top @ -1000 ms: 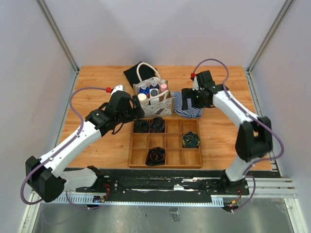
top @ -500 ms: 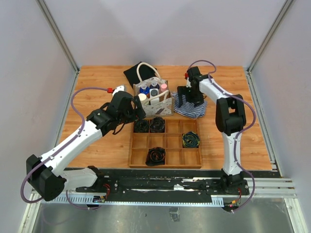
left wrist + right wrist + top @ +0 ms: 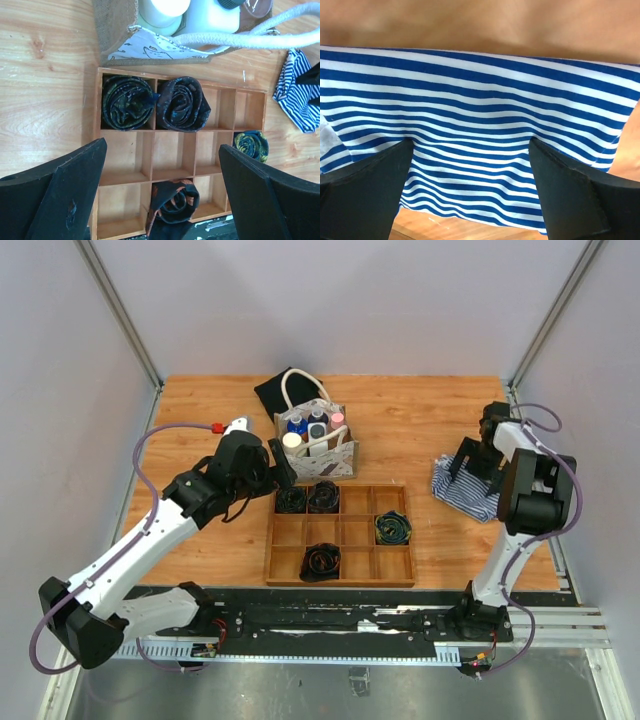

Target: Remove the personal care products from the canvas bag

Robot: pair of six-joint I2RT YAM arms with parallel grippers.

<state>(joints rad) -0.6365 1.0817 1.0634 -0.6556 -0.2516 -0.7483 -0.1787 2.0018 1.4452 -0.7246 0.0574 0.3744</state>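
Note:
The canvas bag (image 3: 335, 457) stands upright at the table's middle back, white handles up. Inside it are the personal care products: a cream-capped bottle (image 3: 292, 440), two blue-capped ones (image 3: 297, 424) and a pink-capped one (image 3: 337, 419). My left gripper (image 3: 283, 468) is open and empty, just left of the bag's front corner. In the left wrist view (image 3: 162, 200) it hangs over the tray, with the bag (image 3: 117, 25) and cream cap (image 3: 169, 6) at the top. My right gripper (image 3: 468, 468) is open at the far right, jaws spread on the striped cloth (image 3: 480, 100).
A divided wooden tray (image 3: 340, 582) with several rolled dark ties sits in front of the bag. A black cloth (image 3: 272, 392) lies behind the bag. The blue-and-white striped cloth (image 3: 465, 492) lies near the right table edge. The enclosure walls stand close on both sides.
My right gripper has swept from beside the bag to the far right, and the striped cloth has moved with it. My left arm has barely shifted.

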